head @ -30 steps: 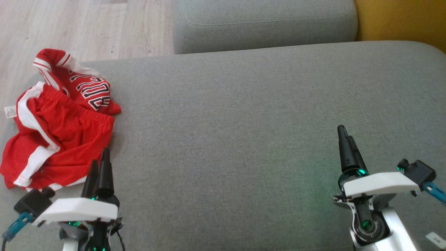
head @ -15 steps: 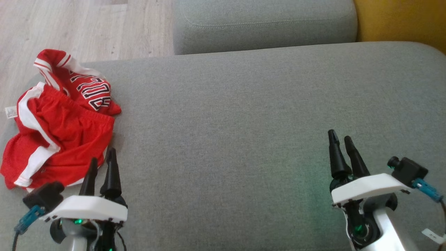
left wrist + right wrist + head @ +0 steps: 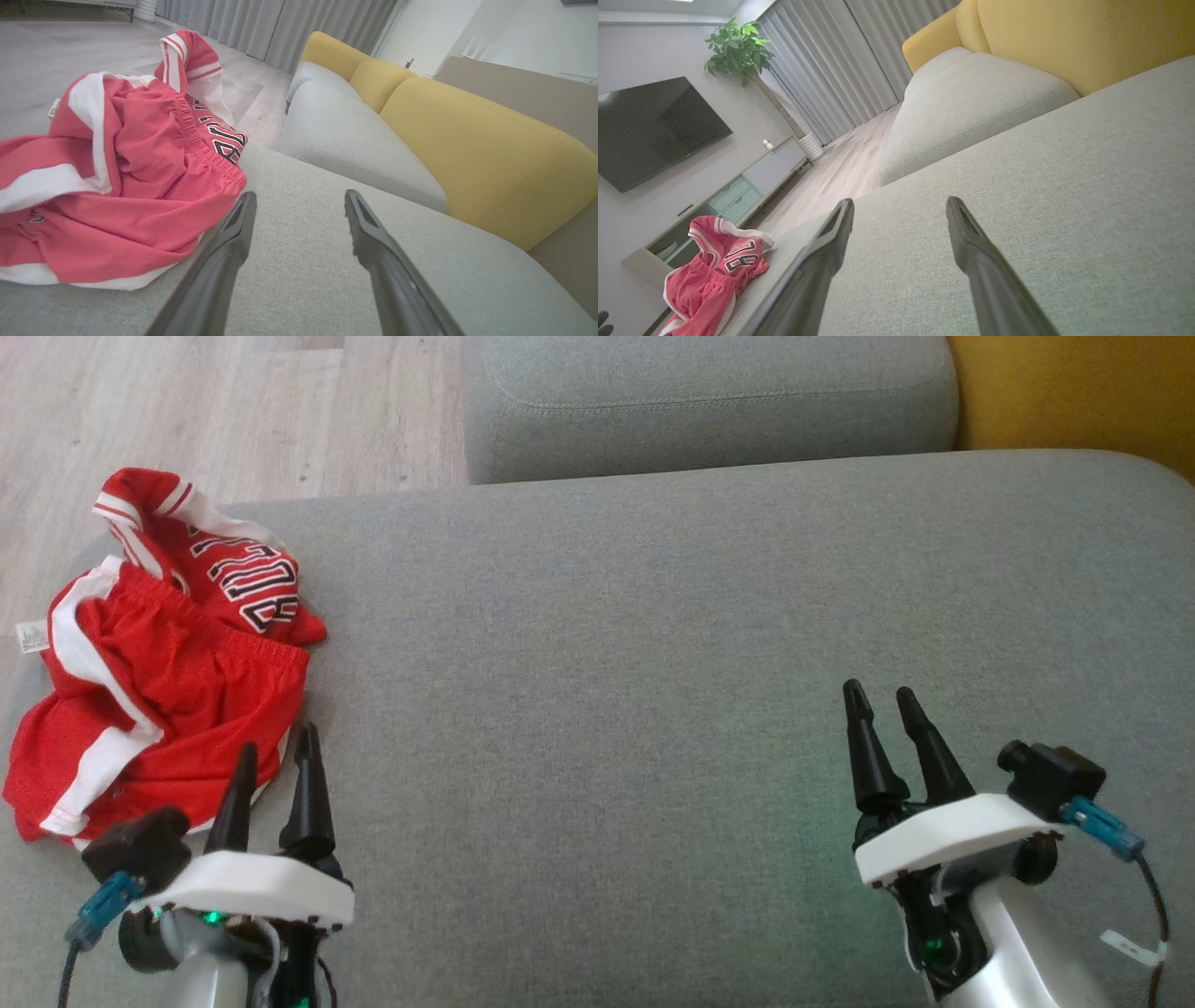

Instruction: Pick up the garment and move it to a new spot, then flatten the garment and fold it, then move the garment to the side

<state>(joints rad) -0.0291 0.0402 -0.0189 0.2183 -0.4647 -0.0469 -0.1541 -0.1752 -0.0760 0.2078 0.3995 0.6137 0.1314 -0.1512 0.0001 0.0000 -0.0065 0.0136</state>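
Two garments lie crumpled at the left end of the grey seat (image 3: 653, 644), close to the edge where the wooden floor (image 3: 233, 411) begins. They look like a sports jersey and shorts of red mesh, with white stripes, a gathered elastic waistband and black letters edged in white. A small white label (image 3: 28, 637) sticks out on their far left side.

The cloth is probably very light, soft and limp. When lifted it will likely sag, hang in folds and open by itself. The mesh may be a little slippery, but it is not fragile. A good place to take hold seems to be the waistband, which is thicker, or the white hem on the near side. A pinch on one thin layer could slip out.

The left gripper (image 3: 277, 739) stands just beside the near right edge of the garments, its two dark fingers spread apart and empty. Neither finger touches the hem. The right gripper (image 3: 878, 690) is well apart from the garments, over the right part of the seat, its jaws also wide and holding nothing.

The seat has a rough woven surface, flat and broad, with rounded corners. Behind it a yellow backrest (image 3: 1074, 392) shows.
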